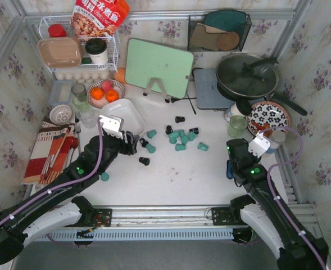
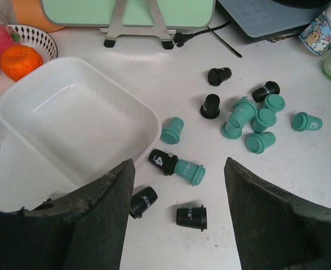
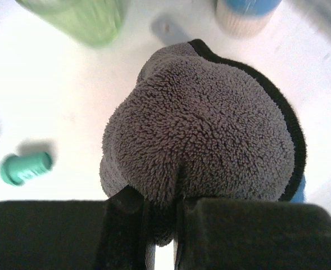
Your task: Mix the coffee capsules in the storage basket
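Note:
The white storage basket (image 1: 132, 115) (image 2: 148, 115) stands empty, left of centre. Teal and black coffee capsules (image 1: 183, 139) lie scattered on the table to its right. My left gripper (image 1: 132, 144) (image 2: 176, 225) is open and high over the table beside the basket's near corner. Two black capsules (image 2: 191, 217) (image 2: 143, 201) lie on the table well below its fingers (image 2: 106, 208), neither of them gripped. Just beyond them lie a black capsule marked 4 (image 2: 161, 161) and a teal one (image 2: 189, 170). My right gripper (image 1: 231, 166) (image 3: 164, 225) is shut on a grey fleecy cloth (image 3: 204, 129) at the right. One teal capsule (image 3: 26, 167) lies to its left.
A bowl of oranges (image 1: 104, 93) sits behind the basket. A mint cutting board (image 1: 158, 67) leans on a stand at the back. A lidded pan (image 1: 246, 76), patterned plate (image 1: 268, 116) and green glass (image 1: 237, 125) crowd the right. One teal capsule (image 1: 104, 176) lies by the left arm.

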